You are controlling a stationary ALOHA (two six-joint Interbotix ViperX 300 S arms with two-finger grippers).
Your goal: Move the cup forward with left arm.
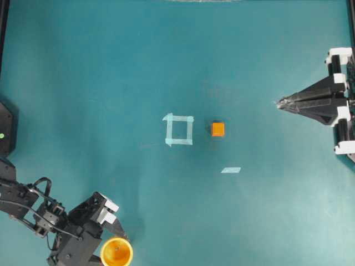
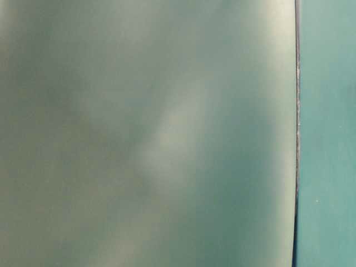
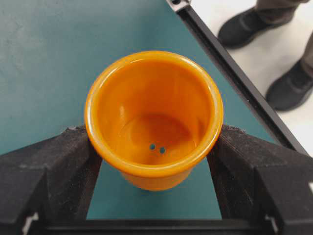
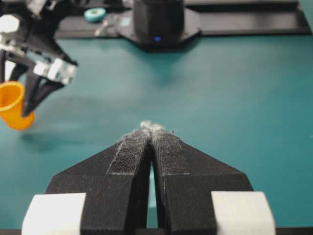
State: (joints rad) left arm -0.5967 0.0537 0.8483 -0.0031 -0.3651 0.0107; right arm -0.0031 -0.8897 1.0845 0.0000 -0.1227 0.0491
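Observation:
The yellow-orange cup [image 1: 116,252] is held tilted over the near left part of the teal table, its open mouth facing up. My left gripper [image 1: 115,243] is shut on it. In the left wrist view the two black fingers [image 3: 58,166] press against both sides of the cup [image 3: 154,117] just under its rim. From the right wrist view the cup [image 4: 11,105] looks tilted between those fingers. My right gripper [image 1: 279,102] rests at the right edge, shut with nothing in it, its fuzzy tips [image 4: 151,128] meeting.
A small orange cube [image 1: 218,129] sits near the middle, beside a pale tape square [image 1: 178,129]. A short tape strip [image 1: 231,170] lies nearer. The black table rail [image 3: 234,73] runs right beside the cup, with a person's shoes [image 3: 254,24] beyond. The table-level view is a blur.

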